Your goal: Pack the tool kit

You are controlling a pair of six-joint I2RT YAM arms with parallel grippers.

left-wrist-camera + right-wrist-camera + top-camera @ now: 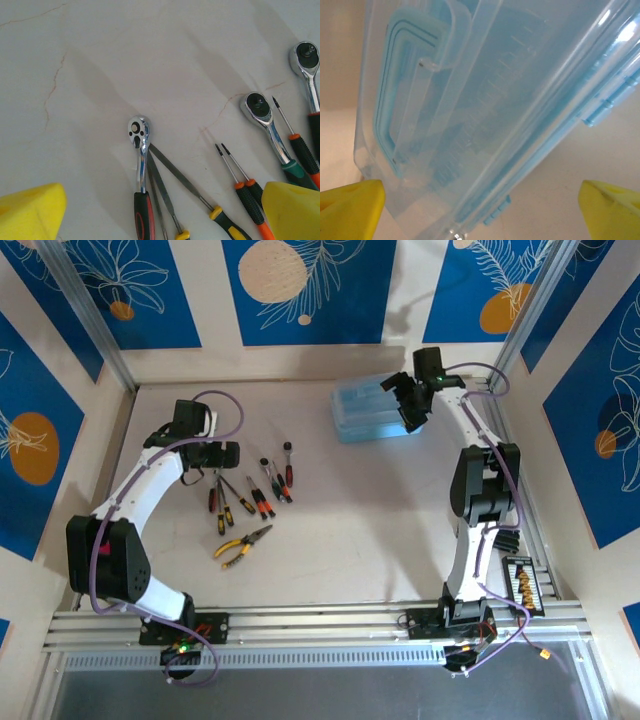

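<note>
The light-blue translucent case [372, 412] lies at the back right of the table, lid down, its handle [422, 65] showing in the right wrist view. My right gripper [410, 405] hovers open over the case's right end, yellow fingertips [350, 207] wide apart on either side of the case [485, 115]. The tools lie loose left of centre: yellow-handled pliers [243, 545] and several screwdrivers [262, 500]. My left gripper [215, 455] hangs open just above them, with a red/black ratchet [140, 155] and yellow/black files [220, 220] between its fingertips [292, 210], touching nothing.
Two more chrome ratchets [260, 107] and thin orange/black screwdrivers [250, 195] lie to the right in the left wrist view. A black holder of small bits [521, 581] sits by the right rail. Walls close the table on three sides.
</note>
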